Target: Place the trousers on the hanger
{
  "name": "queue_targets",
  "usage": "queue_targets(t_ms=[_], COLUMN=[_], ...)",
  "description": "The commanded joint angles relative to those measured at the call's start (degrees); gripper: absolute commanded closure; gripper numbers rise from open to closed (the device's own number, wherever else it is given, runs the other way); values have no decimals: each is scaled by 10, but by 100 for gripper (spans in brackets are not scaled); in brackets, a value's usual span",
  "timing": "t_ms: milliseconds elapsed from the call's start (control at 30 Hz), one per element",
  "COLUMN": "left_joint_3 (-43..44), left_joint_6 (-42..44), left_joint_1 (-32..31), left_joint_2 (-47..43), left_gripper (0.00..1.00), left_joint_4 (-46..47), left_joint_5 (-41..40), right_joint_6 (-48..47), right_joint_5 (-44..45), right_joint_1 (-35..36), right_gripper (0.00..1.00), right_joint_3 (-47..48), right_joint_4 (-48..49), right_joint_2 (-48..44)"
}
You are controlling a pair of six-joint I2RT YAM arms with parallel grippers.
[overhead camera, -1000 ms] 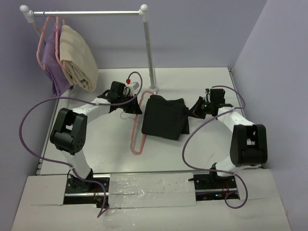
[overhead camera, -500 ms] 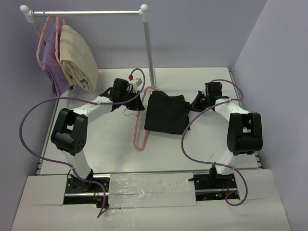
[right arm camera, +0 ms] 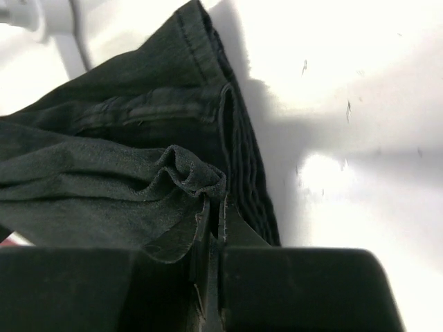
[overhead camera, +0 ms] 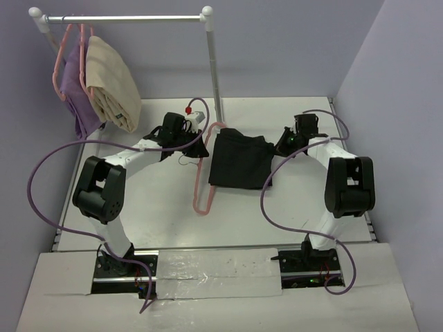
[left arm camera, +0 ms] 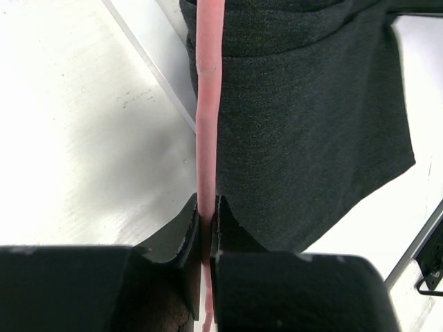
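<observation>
The black trousers (overhead camera: 239,160) lie folded on the white table between my arms. The pink hanger (overhead camera: 203,187) lies along their left edge, its right-hand bar under the cloth. My left gripper (overhead camera: 199,147) is shut on the hanger's bar; in the left wrist view the pink bar (left arm camera: 208,104) runs up from between the jaws (left arm camera: 206,207) beside the dark cloth (left arm camera: 304,131). My right gripper (overhead camera: 282,146) is shut on the trousers' right edge; in the right wrist view a bunched fold (right arm camera: 187,173) sits pinched at the jaw tips (right arm camera: 214,204).
A metal rack (overhead camera: 214,76) stands at the back, its pole just behind the trousers. A beige garment (overhead camera: 111,83) and a purple garment (overhead camera: 76,93) hang on pink hangers at the rack's left end. Purple cables (overhead camera: 48,166) loop beside both arms.
The right gripper has moved back and slightly left, dragging the trousers' right edge with it. The left gripper and hanger shifted slightly back.
</observation>
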Motion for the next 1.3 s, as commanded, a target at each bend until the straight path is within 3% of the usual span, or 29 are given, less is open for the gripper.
queue_targets(t_ms=[0, 133, 167, 333, 367, 467, 567, 600, 667, 733, 833, 933, 1067, 1267], left_joint_3=[1, 1, 1, 0, 2, 4, 6, 7, 7, 9, 11, 14, 16, 18], left_joint_6=[43, 36, 34, 27, 26, 20, 17, 16, 17, 19, 22, 21, 20, 20], left_joint_1=[22, 12, 10, 9, 9, 8, 8, 8, 8, 8, 8, 8, 8, 8], left_joint_2=[-38, -37, -38, -36, -35, -35, -36, -36, -37, -37, -34, -30, -32, -28], left_gripper=[100, 100, 100, 100, 100, 100, 100, 100, 100, 100, 100, 100, 100, 100], left_joint_4=[-20, -24, -27, -33, -34, -36, -38, -36, -38, -42, -47, -50, -47, -48], left_joint_5=[-70, -66, -64, -55, -55, -44, -39, -39, -41, -43, -48, -49, -49, -49], right_joint_6=[-41, -43, -40, -26, -22, -21, -2, 14, 85, 141, 163, 166, 180, 204], right_joint_5=[127, 140, 142, 174, 190, 255, 308, 295, 261, 264, 287, 306, 276, 270], right_joint_1=[-31, 0, 2, 2, 2, 35, 150, 219, 287, 371, 456, 500, 528, 540], right_gripper=[89, 78, 68, 45, 32, 31, 27, 26, 26, 27, 29, 35, 41, 42], right_joint_3=[27, 75, 104, 105, 104, 75, -5, -36, -144, -216, -216, -154, -127, -96], right_joint_4=[60, 32, 10, -23, -40, -43, 13, 77, 212, 286, 361, 333, 348, 370], right_joint_2=[52, 83, 93, 42, 28, -67, -197, -226, -284, -297, -255, -183, -106, -20])
